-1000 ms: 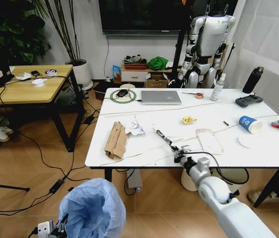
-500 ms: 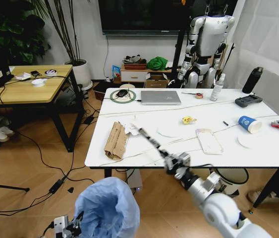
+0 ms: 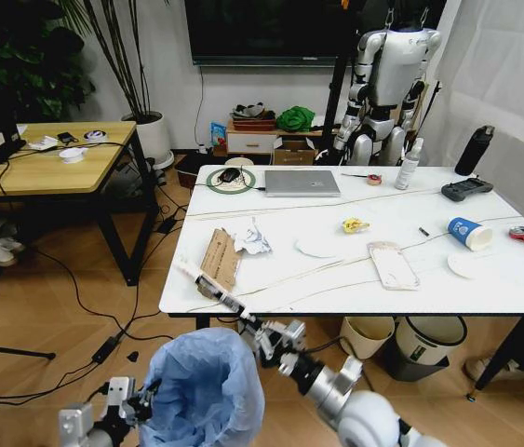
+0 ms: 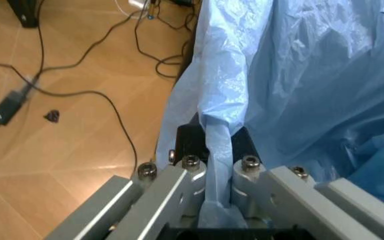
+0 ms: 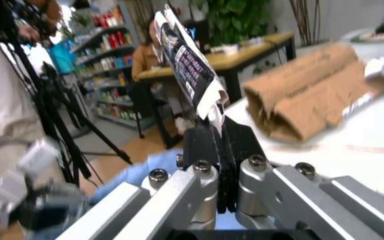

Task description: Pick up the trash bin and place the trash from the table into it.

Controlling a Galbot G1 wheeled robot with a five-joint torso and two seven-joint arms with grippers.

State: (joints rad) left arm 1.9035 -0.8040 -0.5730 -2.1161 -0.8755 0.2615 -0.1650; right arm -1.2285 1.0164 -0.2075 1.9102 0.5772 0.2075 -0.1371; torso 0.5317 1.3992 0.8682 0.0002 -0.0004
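Head view | left gripper [image 4: 217, 165] fingers pinch round bin's crinkly light-blue bag [image 3: 201, 391] below surface edge | right gripper [image 5: 217, 150] fingers pinch long dark wrapper strip [image 3: 208, 284] above bin | cardboard [image 3: 219, 263], paper, cup [image 3: 467, 232] remain on white marble surface [image 3: 271, 293].

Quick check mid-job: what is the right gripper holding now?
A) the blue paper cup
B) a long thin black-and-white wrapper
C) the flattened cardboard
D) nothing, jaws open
B: the right gripper has its jaws shut on a long thin wrapper, held beside the blue-lined trash bin; the cardboard lies on the table.
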